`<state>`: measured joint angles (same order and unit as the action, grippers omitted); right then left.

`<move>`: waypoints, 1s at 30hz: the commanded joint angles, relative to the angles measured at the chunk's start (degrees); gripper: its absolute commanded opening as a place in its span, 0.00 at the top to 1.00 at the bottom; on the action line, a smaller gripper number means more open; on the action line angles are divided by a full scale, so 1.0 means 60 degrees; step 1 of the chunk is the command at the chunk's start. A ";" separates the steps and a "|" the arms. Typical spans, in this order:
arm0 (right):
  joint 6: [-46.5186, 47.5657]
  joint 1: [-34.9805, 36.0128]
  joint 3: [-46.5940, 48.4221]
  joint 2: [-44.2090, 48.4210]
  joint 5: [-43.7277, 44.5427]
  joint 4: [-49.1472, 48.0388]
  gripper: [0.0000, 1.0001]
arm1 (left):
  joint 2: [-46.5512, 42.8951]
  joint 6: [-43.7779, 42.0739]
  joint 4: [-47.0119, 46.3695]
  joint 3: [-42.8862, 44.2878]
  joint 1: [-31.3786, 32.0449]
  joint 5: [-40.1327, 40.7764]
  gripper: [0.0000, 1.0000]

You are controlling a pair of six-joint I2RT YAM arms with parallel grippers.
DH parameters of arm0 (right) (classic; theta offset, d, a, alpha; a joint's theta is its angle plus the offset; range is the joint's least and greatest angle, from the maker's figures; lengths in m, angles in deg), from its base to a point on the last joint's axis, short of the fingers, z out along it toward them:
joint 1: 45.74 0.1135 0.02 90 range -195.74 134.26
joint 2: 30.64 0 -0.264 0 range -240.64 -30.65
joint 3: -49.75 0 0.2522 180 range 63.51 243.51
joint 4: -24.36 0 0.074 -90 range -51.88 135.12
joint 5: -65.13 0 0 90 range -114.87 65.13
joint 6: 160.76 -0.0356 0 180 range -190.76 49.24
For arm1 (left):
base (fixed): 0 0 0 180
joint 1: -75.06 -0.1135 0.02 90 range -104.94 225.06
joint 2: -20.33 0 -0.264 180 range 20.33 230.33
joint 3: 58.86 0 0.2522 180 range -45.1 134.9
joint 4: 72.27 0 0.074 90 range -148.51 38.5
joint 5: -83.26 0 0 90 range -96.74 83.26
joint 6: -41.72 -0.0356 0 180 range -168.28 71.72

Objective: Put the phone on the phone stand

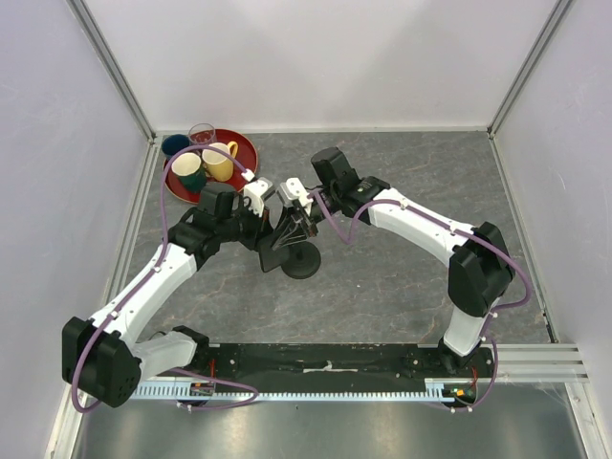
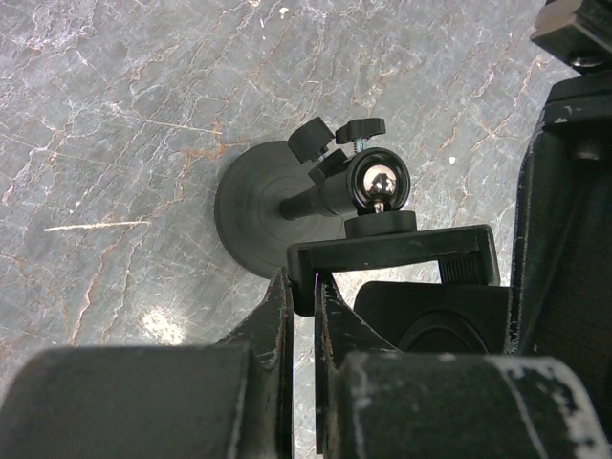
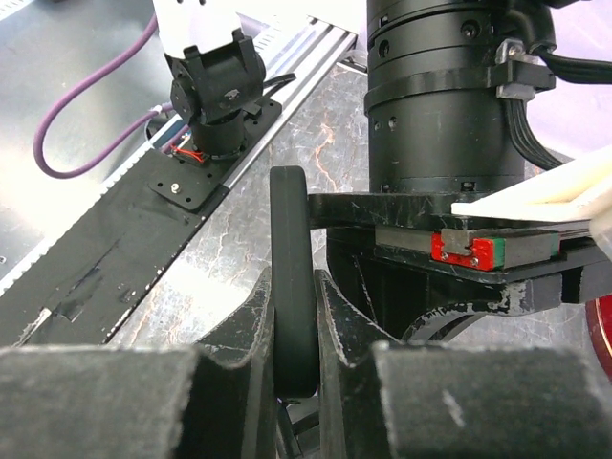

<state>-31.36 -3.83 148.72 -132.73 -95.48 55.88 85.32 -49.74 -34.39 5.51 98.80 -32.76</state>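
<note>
The phone stand stands mid-table; its round disc base (image 1: 306,260) also shows in the left wrist view (image 2: 247,206), with its post, ball joint (image 2: 375,182) and clamp bracket (image 2: 402,247). My left gripper (image 1: 275,232) (image 2: 304,287) is shut on the bracket's left end. My right gripper (image 1: 299,223) (image 3: 293,292) is shut on the phone (image 3: 290,220), a thin black slab seen edge-on and held upright. In the left wrist view the phone (image 2: 435,320) sits just under the bracket; whether it touches is unclear. From above, the phone (image 1: 278,253) is a dark slab beside the base.
A red tray (image 1: 247,143) at the back left holds a yellow mug (image 1: 218,161), a green mug (image 1: 187,172) and a glass (image 1: 202,132). A black mounting rail (image 1: 325,368) runs along the near edge. White walls enclose the table.
</note>
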 commanded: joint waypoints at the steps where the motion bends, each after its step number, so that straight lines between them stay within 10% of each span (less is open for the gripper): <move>1: 0.1797 -0.0305 0.0534 -0.0154 0.2773 0.0274 1.00 | -0.0197 -0.0065 0.0199 0.0266 0.0188 -0.1245 0.98; 30: 0.3161 -0.0876 0.2629 -0.1164 0.0578 0.2489 1.00 | -0.0168 -0.0226 0.0214 0.0164 0.0188 -0.1420 0.98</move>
<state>-18.42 -3.72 160.50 -137.95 -94.32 76.84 85.72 -50.06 -35.28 5.51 98.67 -32.84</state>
